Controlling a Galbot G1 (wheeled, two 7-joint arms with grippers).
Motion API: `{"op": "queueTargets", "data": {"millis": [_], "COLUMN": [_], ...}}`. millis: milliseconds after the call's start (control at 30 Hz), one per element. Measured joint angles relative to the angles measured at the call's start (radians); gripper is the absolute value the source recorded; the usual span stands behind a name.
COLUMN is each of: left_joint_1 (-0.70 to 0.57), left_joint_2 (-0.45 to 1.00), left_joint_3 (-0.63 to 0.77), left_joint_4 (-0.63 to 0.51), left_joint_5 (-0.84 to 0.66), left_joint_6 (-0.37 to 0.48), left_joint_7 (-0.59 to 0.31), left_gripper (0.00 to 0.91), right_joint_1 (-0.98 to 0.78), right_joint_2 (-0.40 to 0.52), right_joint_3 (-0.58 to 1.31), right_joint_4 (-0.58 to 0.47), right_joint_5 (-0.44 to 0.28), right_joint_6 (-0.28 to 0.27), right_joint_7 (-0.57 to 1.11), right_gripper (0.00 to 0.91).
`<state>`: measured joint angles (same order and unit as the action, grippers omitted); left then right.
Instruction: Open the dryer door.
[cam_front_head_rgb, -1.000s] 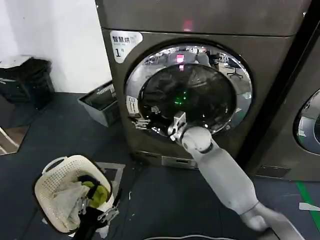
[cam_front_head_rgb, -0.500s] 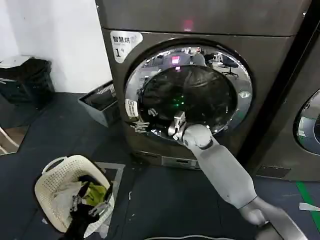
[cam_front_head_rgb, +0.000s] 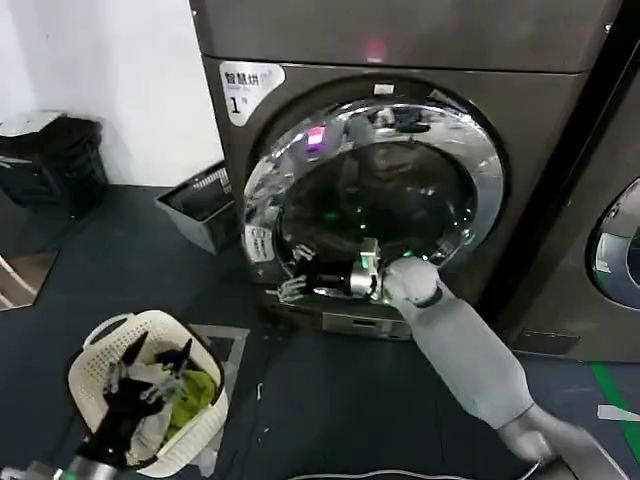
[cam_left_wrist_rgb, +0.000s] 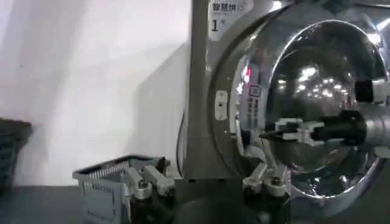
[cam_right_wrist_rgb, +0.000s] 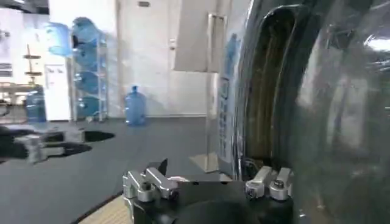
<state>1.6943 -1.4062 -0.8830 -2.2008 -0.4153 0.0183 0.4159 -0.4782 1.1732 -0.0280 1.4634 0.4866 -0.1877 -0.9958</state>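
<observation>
The dryer door sits in the centre of the head view, on the machine labelled "1", its chrome ring already swung a little out from the cabinet on the left-hand side. The right gripper reaches across the lower part of the glass toward the door's lower-left rim; its jaws look parted, not clenched on anything, though whether a tip hooks the rim cannot be told.

To do the step well, the pull should probably follow the arc around the hinge on the right of the door, keeping the tip behind the rim so it does not slip off the smooth chrome.

The left gripper hangs over the laundry basket at the lower left of the frame, jaws released and holding nothing.

Compared with half a second ago, the door's left edge has come further out, the reflections have shifted, and the right gripper has moved lower and slightly rightward; the left arm has shifted over the basket.
</observation>
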Motion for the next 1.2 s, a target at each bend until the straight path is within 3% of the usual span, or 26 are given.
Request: {"op": "queueTargets", "data": {"millis": [133, 433, 833, 1200], "left_joint_1": [-0.015, -0.089, -0.183, -0.323], "left_joint_2": [0.052, 0.189, 0.312, 0.496], "left_joint_3": [0.001, -0.007, -0.023, 0.128], "left_joint_4": [-0.005, 0.015, 0.070, 0.152], "left_joint_5": [-0.037, -0.247, -0.383, -0.486], "left_joint_6": [0.024, 0.197, 0.188, 0.140], "left_joint_7": [0.014, 0.004, 0.047, 0.041], "left_gripper": [0.907, 0.907, 0.907, 0.907], "right_joint_1": [-0.021, -0.103, -0.212, -0.343], "right_joint_2": [-0.028, -0.095, -0.148, -0.190], "right_joint_3": [0.028, 0.101, 0.190, 0.312], "right_joint_4": [0.029, 0.100, 0.162, 0.204], "right_joint_5": [0.004, 0.004, 0.008, 0.015], "right_joint_6": [0.001, 0.002, 0.042, 0.085], "right_joint_7": [-0.079, -0.280, -0.428, -0.464], "right_gripper": [0.907, 0.907, 0.907, 0.907]}}
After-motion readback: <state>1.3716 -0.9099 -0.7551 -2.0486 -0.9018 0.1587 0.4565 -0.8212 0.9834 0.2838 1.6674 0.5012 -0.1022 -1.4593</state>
